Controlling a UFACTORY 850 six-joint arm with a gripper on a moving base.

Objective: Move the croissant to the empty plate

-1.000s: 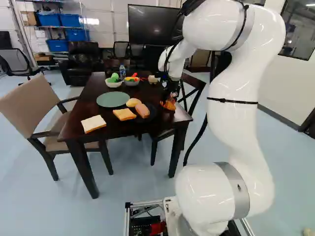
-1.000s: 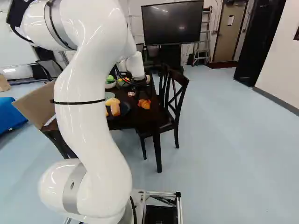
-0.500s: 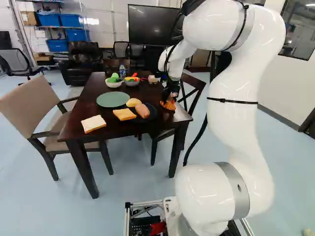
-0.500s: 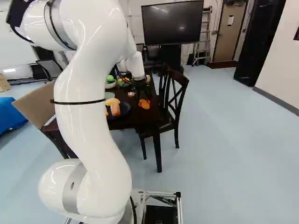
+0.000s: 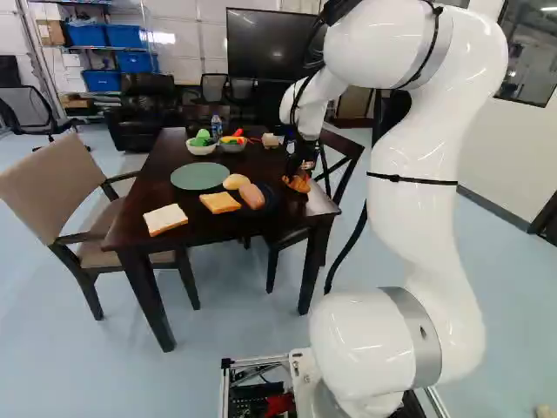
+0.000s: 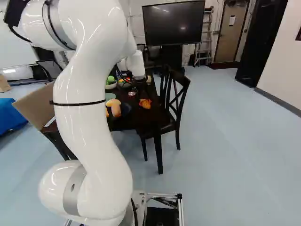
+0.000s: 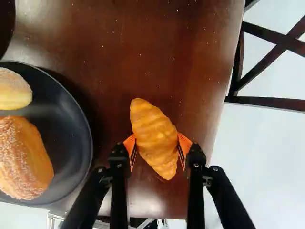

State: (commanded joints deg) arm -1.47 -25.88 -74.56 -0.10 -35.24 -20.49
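The gripper point(image 5: 301, 171) has its two orange pads closed on the croissant point(image 7: 153, 138), one against each side, near the edge of the dark table point(image 7: 143, 57). I cannot tell whether the croissant touches the tabletop. Beside it, the black plate point(image 7: 71, 129) holds two pieces of bread. In the left base view, the green plate point(image 5: 198, 176) lies beyond that, left of the croissant.

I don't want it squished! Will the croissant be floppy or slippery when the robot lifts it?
Probably not very floppy: the croissant looks plump, with no deep dents where the orange pads touch its sides. Its bumpy ridges may help stop slipping. Both narrow ends stick out past the pads, so it might swivel a little.
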